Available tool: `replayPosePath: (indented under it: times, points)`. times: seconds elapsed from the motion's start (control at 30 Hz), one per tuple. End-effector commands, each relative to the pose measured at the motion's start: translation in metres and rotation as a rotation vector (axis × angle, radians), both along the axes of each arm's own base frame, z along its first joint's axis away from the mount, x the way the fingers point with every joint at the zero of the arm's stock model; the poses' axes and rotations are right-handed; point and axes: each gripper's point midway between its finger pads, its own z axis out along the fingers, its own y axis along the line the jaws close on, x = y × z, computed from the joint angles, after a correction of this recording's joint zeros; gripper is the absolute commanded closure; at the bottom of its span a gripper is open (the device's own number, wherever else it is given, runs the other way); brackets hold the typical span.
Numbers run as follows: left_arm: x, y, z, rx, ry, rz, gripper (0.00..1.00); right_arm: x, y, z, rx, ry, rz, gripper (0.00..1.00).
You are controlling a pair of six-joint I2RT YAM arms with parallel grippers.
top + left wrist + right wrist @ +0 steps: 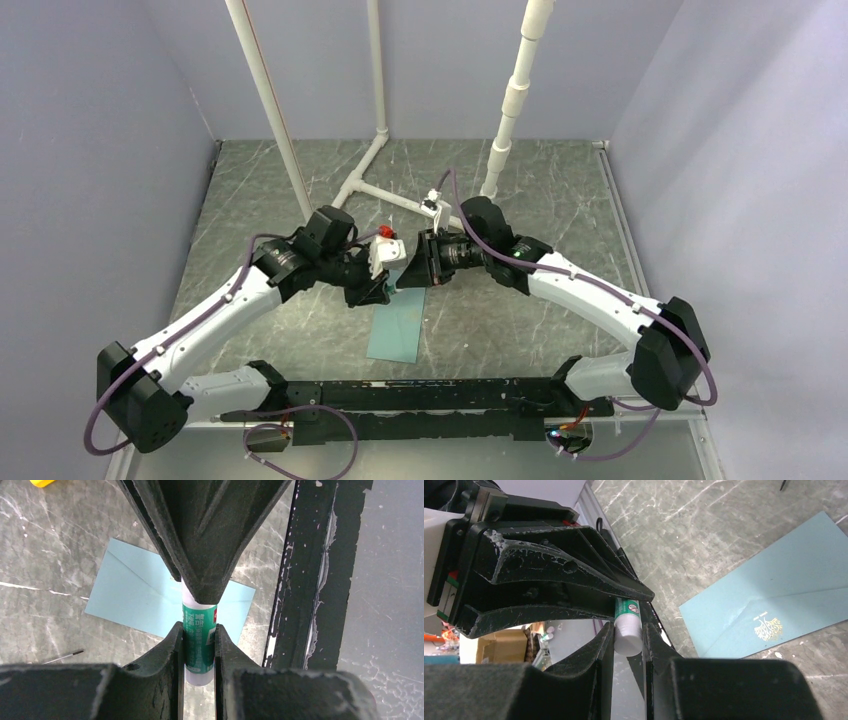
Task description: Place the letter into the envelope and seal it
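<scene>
The grey-green marbled tabletop (560, 200) carried a pale blue envelope (395, 330) lying flat near the middle of its near edge, while a white pipe frame (360, 170) stood toward its far edge.

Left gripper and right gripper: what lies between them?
A glue stick, white with a green label, lies between the left gripper and the right gripper, clamped by both; both wrist views show it.

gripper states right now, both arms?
Left gripper: closed on the glue stick, at its green-labelled body.
Right gripper: closed on the same glue stick, at its white end.
</scene>
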Motion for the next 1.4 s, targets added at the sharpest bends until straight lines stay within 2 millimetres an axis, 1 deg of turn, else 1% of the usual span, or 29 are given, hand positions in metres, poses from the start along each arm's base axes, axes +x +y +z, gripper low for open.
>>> replayPosePath:
  times: [0.0, 0.07, 0.2, 0.33, 0.43, 0.6, 0.67, 0.73, 0.8, 0.83, 0.87, 0.9, 0.97, 1.0, 1.1, 1.13, 1.2, 1.3, 1.37]
  points:
    - [0.048, -0.060, 0.161, -0.446, -0.527, -0.119, 0.97, -0.056, 0.001, -0.048, -0.106, 0.226, 0.135, 1.00]
    - [0.051, -0.063, 0.164, -0.448, -0.535, -0.126, 0.97, -0.059, 0.001, -0.053, -0.106, 0.246, 0.139, 1.00]
    - [0.051, -0.068, 0.177, -0.490, -0.562, -0.142, 0.97, -0.066, 0.001, -0.063, -0.105, 0.292, 0.133, 1.00]
    - [0.053, -0.074, 0.180, -0.509, -0.564, -0.165, 0.98, -0.069, 0.005, -0.068, -0.092, 0.305, 0.121, 1.00]
    - [0.048, -0.080, 0.179, -0.529, -0.551, -0.215, 0.98, -0.075, 0.010, -0.068, -0.063, 0.338, 0.127, 1.00]
    - [0.039, -0.086, 0.177, -0.560, -0.539, -0.287, 0.97, -0.087, 0.020, -0.063, -0.037, 0.326, 0.181, 1.00]
    - [0.040, -0.084, 0.174, -0.543, -0.534, -0.285, 0.98, -0.088, 0.018, -0.065, -0.049, 0.324, 0.177, 1.00]
    - [0.039, -0.082, 0.173, -0.532, -0.531, -0.271, 0.98, -0.087, 0.016, -0.063, -0.050, 0.314, 0.168, 1.00]
    - [0.039, -0.076, 0.167, -0.510, -0.520, -0.241, 0.98, -0.075, 0.010, -0.059, -0.060, 0.311, 0.129, 1.00]
    - [0.039, -0.073, 0.162, -0.495, -0.503, -0.219, 0.97, -0.065, 0.005, -0.055, -0.060, 0.301, 0.095, 1.00]
    - [0.038, -0.069, 0.149, -0.472, -0.476, -0.196, 0.98, -0.052, 0.000, -0.048, -0.055, 0.277, 0.052, 0.97]
    - [0.037, -0.065, 0.139, -0.453, -0.449, -0.170, 0.98, -0.036, -0.007, -0.038, -0.049, 0.237, -0.002, 0.91]
    - [0.034, -0.057, 0.121, -0.436, -0.405, -0.120, 0.98, -0.014, -0.019, -0.017, -0.043, 0.152, -0.087, 0.69]
    - [0.031, -0.056, 0.114, -0.441, -0.385, -0.106, 0.98, -0.004, -0.023, -0.002, -0.030, 0.097, -0.124, 0.61]
    - [0.029, -0.048, 0.100, -0.432, -0.343, -0.048, 0.98, 0.019, -0.033, 0.038, -0.001, -0.043, -0.207, 0.47]
    - [0.028, -0.046, 0.097, -0.430, -0.333, -0.034, 0.98, 0.025, -0.036, 0.050, 0.008, -0.077, -0.229, 0.44]
    - [0.028, -0.042, 0.093, -0.430, -0.313, 0.001, 0.97, 0.035, -0.044, 0.066, 0.004, -0.139, -0.285, 0.38]
    - [0.029, -0.036, 0.089, -0.431, -0.303, 0.059, 0.98, 0.048, -0.062, 0.079, -0.027, -0.217, -0.391, 0.34]
    - [0.035, -0.030, 0.087, -0.435, -0.286, 0.144, 0.98, 0.052, -0.073, 0.087, -0.031, -0.261, -0.444, 0.33]
